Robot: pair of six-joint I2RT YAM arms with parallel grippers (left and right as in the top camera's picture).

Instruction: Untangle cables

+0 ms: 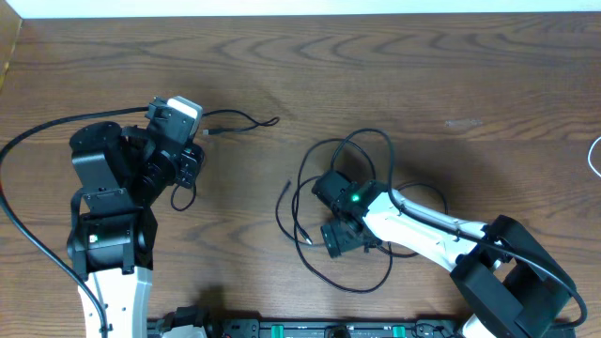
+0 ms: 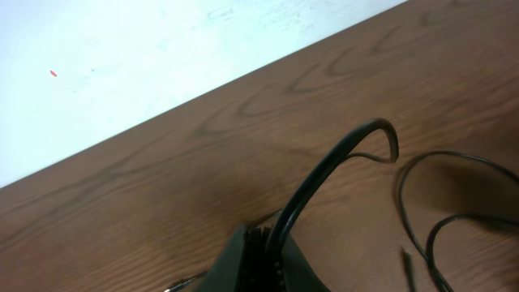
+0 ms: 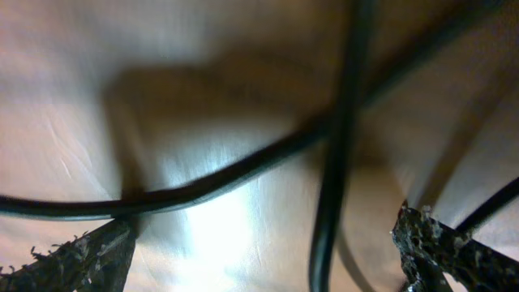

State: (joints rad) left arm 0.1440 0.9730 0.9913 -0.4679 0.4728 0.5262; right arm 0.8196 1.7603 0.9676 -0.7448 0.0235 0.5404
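The broad dark-brown wooden worktop (image 1: pixel 423 66) carries everything. The left black-and-white robot arm (image 1: pixel 99 188) and the right black-and-white robot arm (image 1: pixel 423 237) reach in over it from the near side. The left jaws are pressed together on a black flexible cord (image 2: pixel 308 180). The cord rises from between them, arches ahead and doubles back to a free tip near the jaws. The right jaws stand wide, low over the wood, with their two rough dark fingertips (image 3: pixel 77 259) well apart. Loops of thin black flexible cable (image 1: pixel 369 132) lie all around the right jaws, and two strands of it cross in the gap between them. I cannot tell whether this cable joins the cord in the left jaws. A thin white cable (image 1: pixel 595 155) just peeps in far to the right of the right jaws, well apart from the black loops.
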